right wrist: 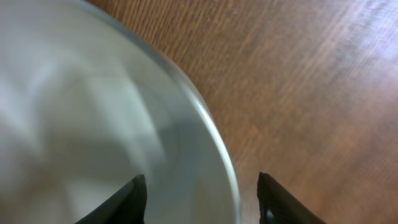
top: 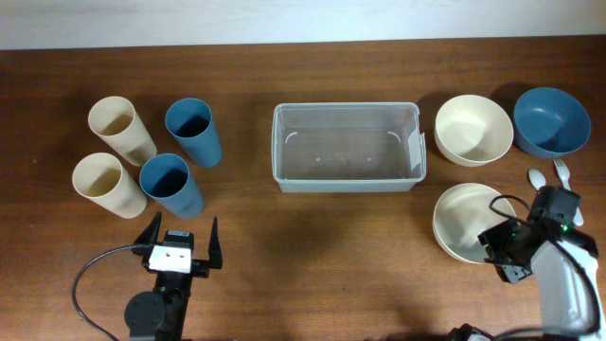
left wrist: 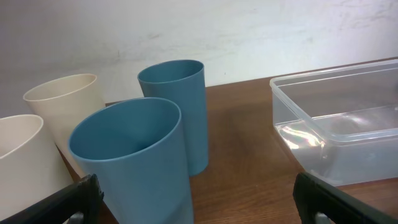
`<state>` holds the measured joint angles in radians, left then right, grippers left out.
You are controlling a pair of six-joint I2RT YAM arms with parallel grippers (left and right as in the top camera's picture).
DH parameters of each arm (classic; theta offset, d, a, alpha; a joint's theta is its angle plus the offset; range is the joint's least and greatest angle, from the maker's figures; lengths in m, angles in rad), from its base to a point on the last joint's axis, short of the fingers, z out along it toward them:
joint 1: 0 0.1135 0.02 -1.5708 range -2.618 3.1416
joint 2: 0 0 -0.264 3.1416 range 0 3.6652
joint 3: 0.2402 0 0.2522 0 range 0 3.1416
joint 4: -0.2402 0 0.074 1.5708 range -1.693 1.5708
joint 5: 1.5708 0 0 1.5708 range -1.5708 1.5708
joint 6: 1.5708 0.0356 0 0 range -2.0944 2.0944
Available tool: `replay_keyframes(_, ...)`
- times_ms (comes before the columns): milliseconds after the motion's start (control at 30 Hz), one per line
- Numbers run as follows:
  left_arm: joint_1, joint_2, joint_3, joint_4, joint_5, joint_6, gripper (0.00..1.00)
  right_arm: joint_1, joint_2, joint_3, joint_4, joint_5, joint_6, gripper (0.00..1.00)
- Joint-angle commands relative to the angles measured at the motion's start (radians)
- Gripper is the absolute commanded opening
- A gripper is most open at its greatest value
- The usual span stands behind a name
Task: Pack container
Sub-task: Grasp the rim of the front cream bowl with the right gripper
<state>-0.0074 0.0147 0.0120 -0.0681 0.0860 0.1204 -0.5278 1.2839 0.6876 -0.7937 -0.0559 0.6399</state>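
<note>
**Fig. Right gripper astride a bowl rim: hazards of the pick**

The container (top: 346, 147) stands empty at mid-table, well apart from both arms. The right gripper (top: 497, 248) sits at the right edge of the near cream bowl (top: 464, 223). In the right wrist view its jaws stand partly apart with the bowl's rim between them, one finger (right wrist: 134, 199) over the bowl's inside and the other over the table. Neither finger appears to press the wall, so nothing is held. The left gripper (top: 182, 237) is spread wide and empty, just below the front blue cup (top: 170, 185).

Likely failure modes:
- A pinch on one thin, curved rim is probably weak. The bowl may pivot, hang tilted or slip out during the lift.
- If the jaws close unevenly, the light bowl may skid across the table.
- The bowl looks only a little narrower than the container, so a tilted carry may catch the container's edge.
- The spoon (top: 537, 177) and fork (top: 561, 173) lie near the right arm, and a swing could sweep them.
</note>
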Motion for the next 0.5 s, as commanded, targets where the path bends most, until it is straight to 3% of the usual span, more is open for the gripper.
replay_keyframes(0, -0.003, -0.007, -0.003, -0.007, -0.003, 0.016, 1.00, -0.005, 0.079, -0.009, 0.026, -0.024, -0.012, 0.52)
replay_keyframes(67, -0.003, -0.007, -0.003, -0.007, -0.003, 0.016, 1.00, -0.005, 0.121, -0.009, 0.041, -0.024, -0.012, 0.48)
replay_keyframes(200, -0.003, -0.007, -0.003, -0.007, -0.003, 0.016, 1.00, -0.005, 0.174, -0.009, 0.069, -0.048, -0.012, 0.19)
replay_keyframes(233, -0.003, -0.007, -0.003, -0.007, -0.003, 0.016, 1.00, -0.005, 0.179, -0.009, 0.072, -0.056, -0.012, 0.07)
replay_keyframes(467, -0.003, -0.007, -0.003, -0.007, -0.003, 0.016, 1.00, -0.005, 0.157, 0.019, 0.035, -0.090, -0.012, 0.04)
